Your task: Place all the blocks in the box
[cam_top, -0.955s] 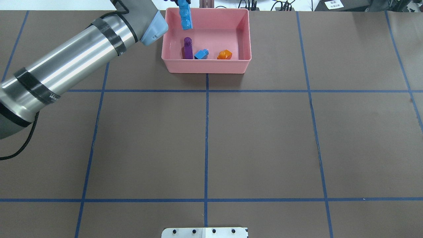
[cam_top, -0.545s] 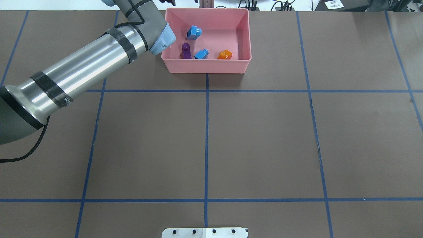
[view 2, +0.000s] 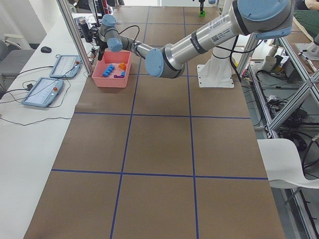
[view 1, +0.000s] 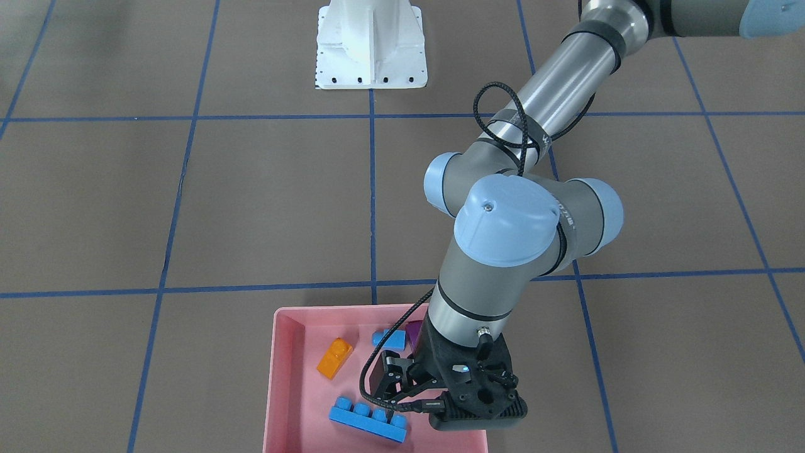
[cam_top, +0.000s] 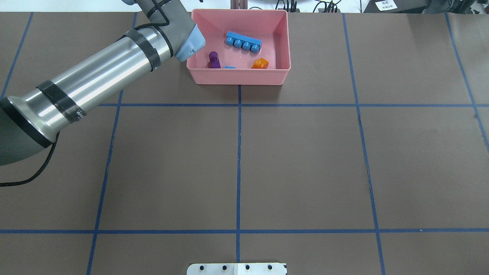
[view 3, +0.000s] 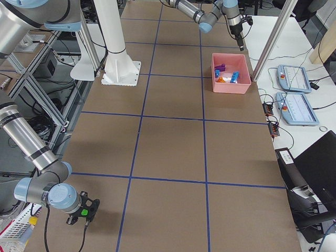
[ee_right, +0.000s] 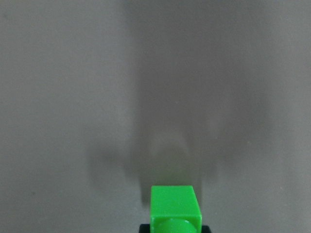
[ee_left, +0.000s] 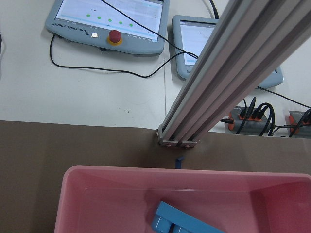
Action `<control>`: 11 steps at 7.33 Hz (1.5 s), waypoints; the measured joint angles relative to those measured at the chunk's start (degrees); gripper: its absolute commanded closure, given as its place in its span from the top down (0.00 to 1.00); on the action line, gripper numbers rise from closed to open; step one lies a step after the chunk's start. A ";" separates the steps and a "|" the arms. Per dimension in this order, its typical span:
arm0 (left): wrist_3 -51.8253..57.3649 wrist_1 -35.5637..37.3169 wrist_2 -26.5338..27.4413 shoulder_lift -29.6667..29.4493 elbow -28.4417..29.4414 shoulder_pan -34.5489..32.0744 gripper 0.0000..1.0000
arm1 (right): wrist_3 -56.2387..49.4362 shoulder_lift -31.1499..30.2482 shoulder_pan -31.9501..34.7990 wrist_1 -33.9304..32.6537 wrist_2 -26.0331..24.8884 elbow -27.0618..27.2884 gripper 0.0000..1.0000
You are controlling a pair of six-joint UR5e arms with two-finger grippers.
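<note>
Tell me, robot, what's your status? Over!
Left gripper open, empty, above the box. Four bricks inside: long blue, small blue, purple, orange. Green brick outside, by the right gripper; grip unclear. No obstruction seen.

"UNIVERSAL ROBOTS" runs along the edge of the pendant; the left arm bears lettering too small to read.

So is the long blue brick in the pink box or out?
In. The long blue brick lies flat on the floor of the pink box, inside its walls, with nothing gripping it.
</note>
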 measured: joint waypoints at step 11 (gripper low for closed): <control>38.56 16.56 -20.45 35.48 -31.12 -18.25 1.00 | 42.47 67.66 -21.87 -44.05 1.12 16.29 0.00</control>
